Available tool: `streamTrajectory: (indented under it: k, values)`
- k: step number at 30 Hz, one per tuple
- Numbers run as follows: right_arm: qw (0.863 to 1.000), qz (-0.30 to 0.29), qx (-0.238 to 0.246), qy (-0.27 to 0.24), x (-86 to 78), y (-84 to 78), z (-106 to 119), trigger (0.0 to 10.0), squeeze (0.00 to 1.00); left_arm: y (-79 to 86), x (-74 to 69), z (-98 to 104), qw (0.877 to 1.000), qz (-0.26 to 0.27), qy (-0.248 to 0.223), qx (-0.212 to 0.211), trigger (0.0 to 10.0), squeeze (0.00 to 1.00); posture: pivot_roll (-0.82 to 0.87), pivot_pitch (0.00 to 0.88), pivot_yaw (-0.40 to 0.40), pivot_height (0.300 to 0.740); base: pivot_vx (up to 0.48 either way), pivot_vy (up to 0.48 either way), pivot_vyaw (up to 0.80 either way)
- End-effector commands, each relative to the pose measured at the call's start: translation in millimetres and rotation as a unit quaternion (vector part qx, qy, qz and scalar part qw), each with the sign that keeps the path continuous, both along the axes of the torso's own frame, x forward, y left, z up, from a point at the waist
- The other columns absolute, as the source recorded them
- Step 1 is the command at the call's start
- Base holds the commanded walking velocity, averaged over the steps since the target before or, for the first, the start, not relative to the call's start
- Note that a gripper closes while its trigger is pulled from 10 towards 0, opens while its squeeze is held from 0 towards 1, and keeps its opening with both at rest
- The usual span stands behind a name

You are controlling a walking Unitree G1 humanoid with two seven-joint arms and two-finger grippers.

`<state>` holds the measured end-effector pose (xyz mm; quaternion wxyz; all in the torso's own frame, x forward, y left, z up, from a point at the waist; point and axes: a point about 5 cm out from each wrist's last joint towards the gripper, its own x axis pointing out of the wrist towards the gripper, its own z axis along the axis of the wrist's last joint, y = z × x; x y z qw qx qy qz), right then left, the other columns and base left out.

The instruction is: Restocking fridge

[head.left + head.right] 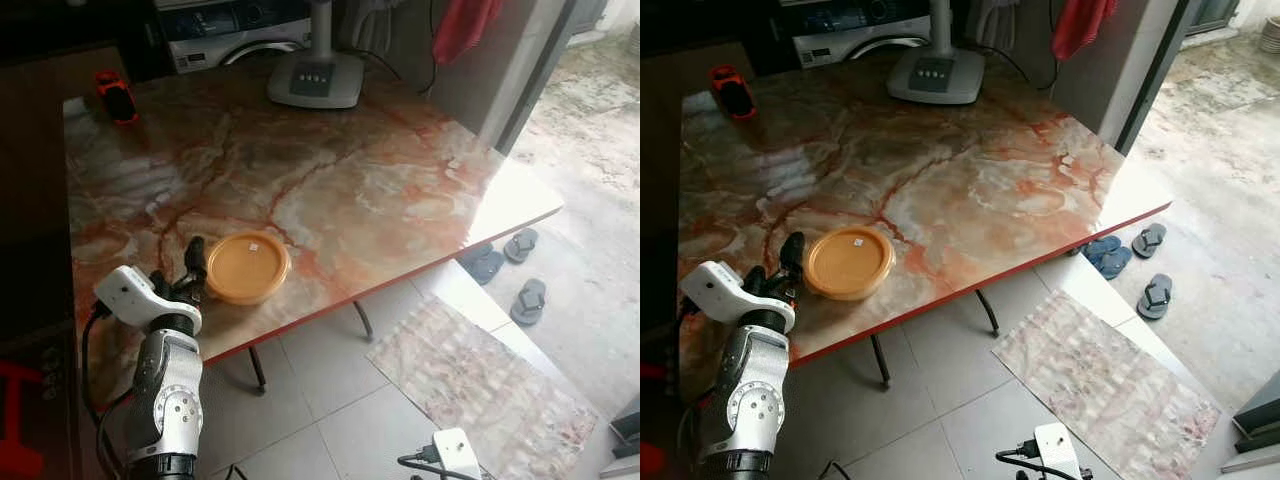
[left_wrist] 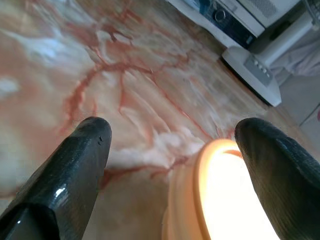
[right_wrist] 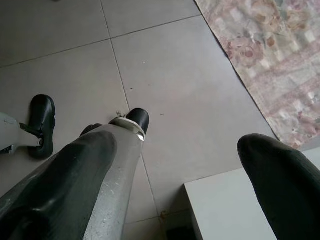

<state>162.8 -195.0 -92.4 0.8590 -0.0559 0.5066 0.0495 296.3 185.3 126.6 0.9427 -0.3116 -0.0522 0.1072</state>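
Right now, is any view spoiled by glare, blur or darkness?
Left eye view: daylight from the doorway glares off the table at its far right corner, washing out the marble; the rest is sharp. Left wrist view: the orange container is blown out to near white, and the left tool is soft, too close to focus. Right wrist view: evenly lit floor, right tool blurred.

My left gripper (image 2: 170, 145) has smooth, slightly shiny black fingers (image 2: 75, 170) on a brushed silver metal arm (image 1: 168, 385). The table (image 1: 350, 190) looks like polished marble — glossy, red-veined. The orange container (image 1: 247, 266) seems matt plastic; floor tiles (image 3: 175, 100) — smooth, dull grey.
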Motion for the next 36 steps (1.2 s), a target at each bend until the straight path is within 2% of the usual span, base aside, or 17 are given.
streamTrajectory:
  k: [1,9,24,32,36]
  values:
    - [1.0,0.001,-0.002,0.004,-4.3,-1.4,-2,10.0,0.0,-6.6,5.3,1,1.0,-0.024,0.003,0.003,10.0,0.0,0.04,0.087,-0.006,0.74,0.0,0.0,0.0]
    - [1.0,0.0,-0.002,0.003,-4.2,-1.7,-1,10.0,0.0,-14.6,14.8,-3,0.998,-0.053,0.01,-0.019,10.0,0.0,0.04,0.097,-0.008,0.74,0.0,0.0,0.0]
    - [1.0,-0.001,-0.004,0.004,-4.8,-4.4,-1,10.0,0.0,-20.4,6.4,-19,0.997,-0.062,0.034,-0.016,10.0,0.0,0.03,0.109,-0.01,0.74,0.0,0.0,0.0]
    - [1.0,-0.002,-0.005,-0.005,3.5,-4.2,2,10.0,0.0,-22.4,11.5,-31,0.996,-0.068,0.052,-0.019,10.0,0.0,0.03,0.104,-0.012,0.74,0.0,0.0,0.0]
    - [1.0,0.001,-0.003,-0.011,11.1,2.7,4,10.0,0.0,-22.7,14.3,-31,0.996,-0.071,0.053,-0.018,10.0,0.0,0.03,0.104,-0.012,0.74,0.0,0.0,0.0]
